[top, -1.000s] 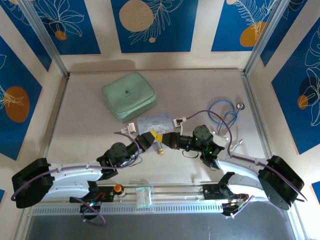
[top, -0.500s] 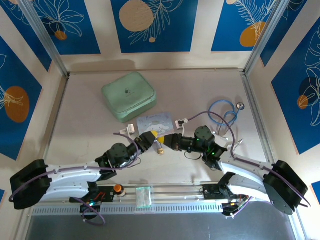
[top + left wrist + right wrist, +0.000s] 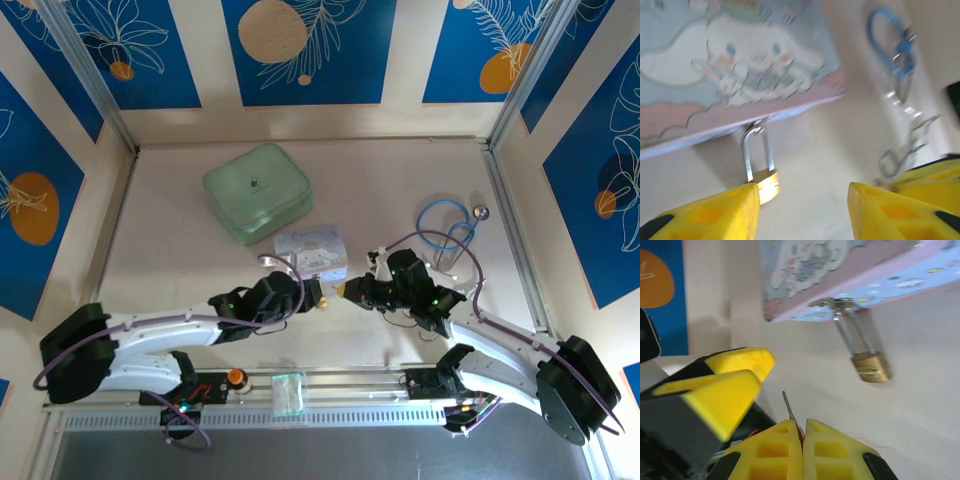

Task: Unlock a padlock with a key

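The padlock (image 3: 762,184) is a small brass block with a silver shackle, and it hangs from the clasp of the pale blue cartoon tin (image 3: 740,75). My left gripper (image 3: 802,195) stands open just below it. Its left finger (image 3: 715,212) is beside the brass body and nothing sits between the fingers. In the right wrist view the padlock (image 3: 871,367) lies ahead and to the right. My right gripper (image 3: 802,422) is shut on the key (image 3: 788,406), whose thin blade sticks out towards the tin (image 3: 840,270). From above, the left gripper (image 3: 312,293) and right gripper (image 3: 348,290) face each other.
A green case (image 3: 258,192) stands at the back left. A blue looped cable (image 3: 445,228) lies at the right. A bent silver wire clip (image 3: 920,134) lies near the right gripper. The left gripper's yellow fingers (image 3: 725,385) sit close beside the key.
My left gripper has opened and swung lower, in front of the padlock. The right gripper has drawn back a little to the right, keeping the key.
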